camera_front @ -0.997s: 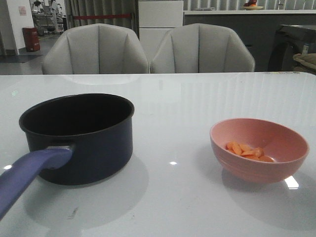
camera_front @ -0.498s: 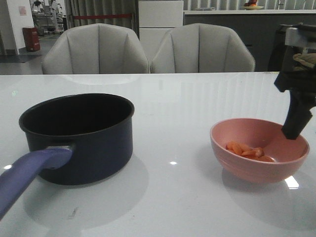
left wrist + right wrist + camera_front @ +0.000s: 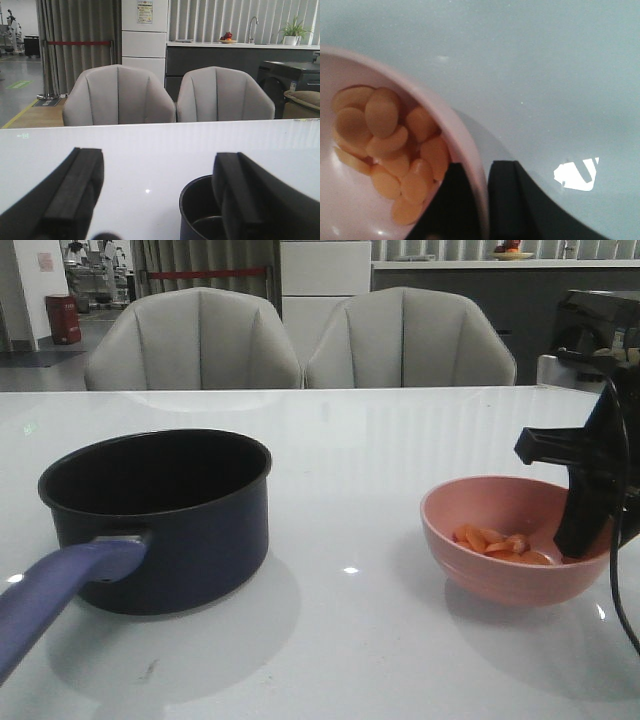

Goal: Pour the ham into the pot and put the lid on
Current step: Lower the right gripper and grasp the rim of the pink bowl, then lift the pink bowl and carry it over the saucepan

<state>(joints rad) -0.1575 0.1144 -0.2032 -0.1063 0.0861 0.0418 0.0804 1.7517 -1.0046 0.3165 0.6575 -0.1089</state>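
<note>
Sitting in a little heap, the ham [image 3: 497, 543] lies at the bottom of the pink bowl [image 3: 480, 575] on the right side of the white bench [image 3: 350, 660]. The slices are thin and orange, and they lie on top of each other. From the right wrist view the ham [image 3: 385, 150] fills the low part of the bowl [image 3: 465, 145].

The right claw [image 3: 578, 530] reaches down at the far right edge of the bowl. Its two black fingers [image 3: 507, 200] are pinched on the bowl's rim, one inside and one outside, with only the thin wall between them.

The pot [image 3: 160, 515] stands well apart on the left side of the bench. It is dark and looks empty, and its long purple-blue handle [image 3: 60, 590] points toward the camera.

The left claw [image 3: 155, 200] is spread wide and holds nothing. The pot [image 3: 200, 215] shows low between its fingers.

Two grey chairs [image 3: 300, 340] stand behind the bench.
</note>
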